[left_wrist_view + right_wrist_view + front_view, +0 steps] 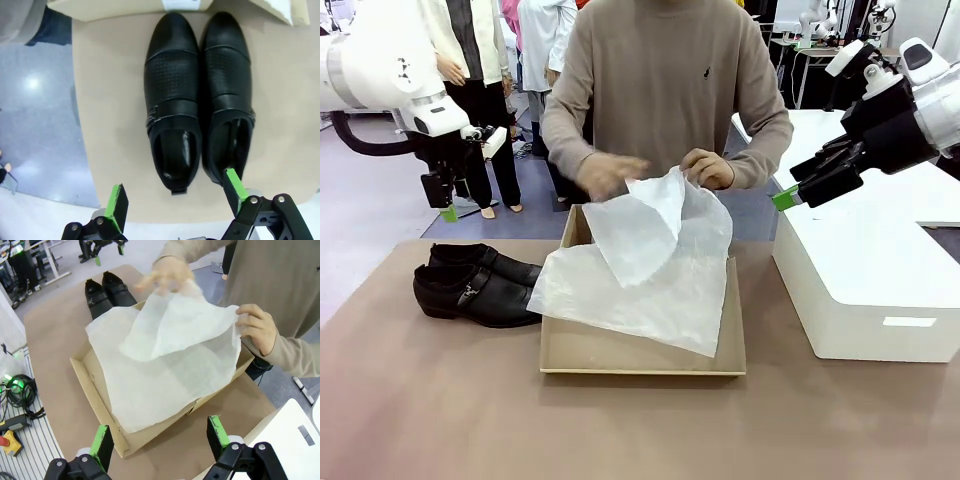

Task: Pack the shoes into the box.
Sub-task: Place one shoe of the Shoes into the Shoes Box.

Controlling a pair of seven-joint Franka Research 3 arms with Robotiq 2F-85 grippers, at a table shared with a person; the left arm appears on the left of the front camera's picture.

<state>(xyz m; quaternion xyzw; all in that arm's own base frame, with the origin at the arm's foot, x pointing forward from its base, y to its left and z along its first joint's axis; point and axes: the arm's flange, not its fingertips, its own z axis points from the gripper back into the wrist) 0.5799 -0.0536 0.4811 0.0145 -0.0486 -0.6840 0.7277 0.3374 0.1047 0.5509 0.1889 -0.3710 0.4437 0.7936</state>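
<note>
Worktop: white block right of box, cut off at frame edge. Box open, floor mostly hidden under tissue. Shoes side by side just left of box, far one partly hidden. Left gripper spread, empty, over shoes. Right gripper spread, empty, raised right of box. Person's hands hold tissue, one blurred.

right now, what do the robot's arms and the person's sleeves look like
The left arm and right arm are white and rounded; their jaws are black linkages with green pads. The person wears a beige long-sleeved sweater with a small dark chest logo.
</note>
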